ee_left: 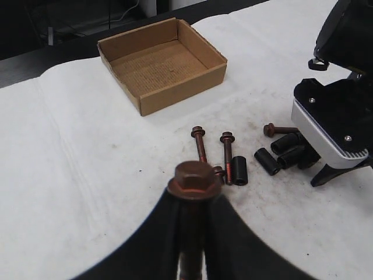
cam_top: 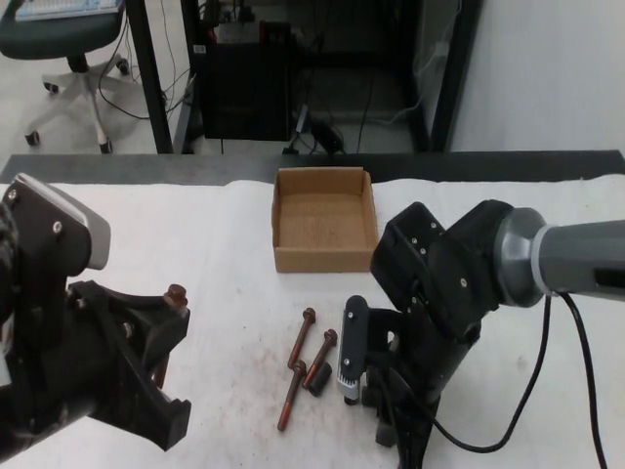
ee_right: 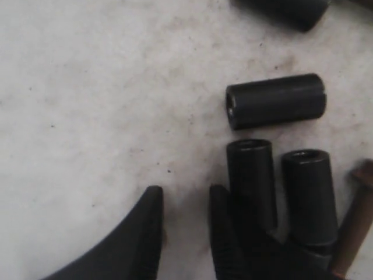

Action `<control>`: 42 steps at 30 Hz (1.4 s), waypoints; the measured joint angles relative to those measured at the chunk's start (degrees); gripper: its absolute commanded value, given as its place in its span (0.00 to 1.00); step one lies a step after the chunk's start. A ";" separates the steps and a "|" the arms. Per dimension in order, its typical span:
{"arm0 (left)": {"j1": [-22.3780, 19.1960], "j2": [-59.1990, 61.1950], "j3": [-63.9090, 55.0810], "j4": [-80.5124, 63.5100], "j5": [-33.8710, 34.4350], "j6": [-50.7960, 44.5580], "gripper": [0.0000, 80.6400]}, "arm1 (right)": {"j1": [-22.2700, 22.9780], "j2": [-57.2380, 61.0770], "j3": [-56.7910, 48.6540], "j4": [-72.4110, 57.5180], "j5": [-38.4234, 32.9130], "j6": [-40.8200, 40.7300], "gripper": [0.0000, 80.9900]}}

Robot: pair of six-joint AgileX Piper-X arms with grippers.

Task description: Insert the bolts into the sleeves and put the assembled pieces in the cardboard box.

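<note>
Count: five bolts, five sleeves, one cardboard box (cam_top: 322, 260).

Bolts:
- One held bolt (ee_left: 193, 179) was in the left pincer (ee_left: 193, 201) at the near left. The pincer was clamped on the shank and the head stuck up past the fingertips.
- Four lay loose on the white tabletop (cam_top: 195, 244), on the near side of the box.
- The first bolt (ee_left: 199, 142) and second bolt (ee_left: 227, 156) lay side by side mid-tabletop.
- Of the third bolt (ee_left: 218, 172), little more than the head showed beside the held one.
- The fourth bolt (ee_left: 278, 129) lay further right, by the right arm.
- All were rusty copper-brown, with flanged hex heads and long shanks.

Sleeves:
- All were short black cylinders with a bore through them, lying on their sides.
- One sleeve (ee_left: 239, 170) lay just beside the second bolt's shank end; contact could not be told.
- Four were clustered to the right: a lone sleeve (ee_right: 275, 100), a sleeve pair (ee_right: 252, 181) side by side next to the fourth bolt, and another at the end of the pair.

The right pincer (ee_right: 186, 195) was low over the tabletop, its fingers a narrow gap apart and gripping nothing. One finger was just beside the sleeve pair.

The box sat far middle. It was shallow, brown and open-topped, with its bare corrugated floor showing.
</note>
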 measured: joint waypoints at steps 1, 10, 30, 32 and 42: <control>0.00 0.00 0.00 0.00 0.00 0.00 0.00 | 0.00 0.00 0.08 -0.46 0.00 0.00 0.33; 0.00 0.00 0.00 -0.15 0.00 0.18 0.00 | 0.00 0.00 -0.30 -3.11 3.01 0.00 0.33; 0.00 0.80 0.00 -0.34 0.00 0.18 0.00 | -0.61 -2.55 -0.86 -4.88 2.12 -3.55 0.33; 0.00 0.78 0.00 -0.22 0.00 0.18 0.00 | -0.61 -1.40 -0.86 -5.92 2.12 -3.99 0.33; 0.00 0.78 0.00 2.62 0.00 0.18 0.00 | -0.74 -0.34 -0.73 -7.80 2.26 -4.58 0.33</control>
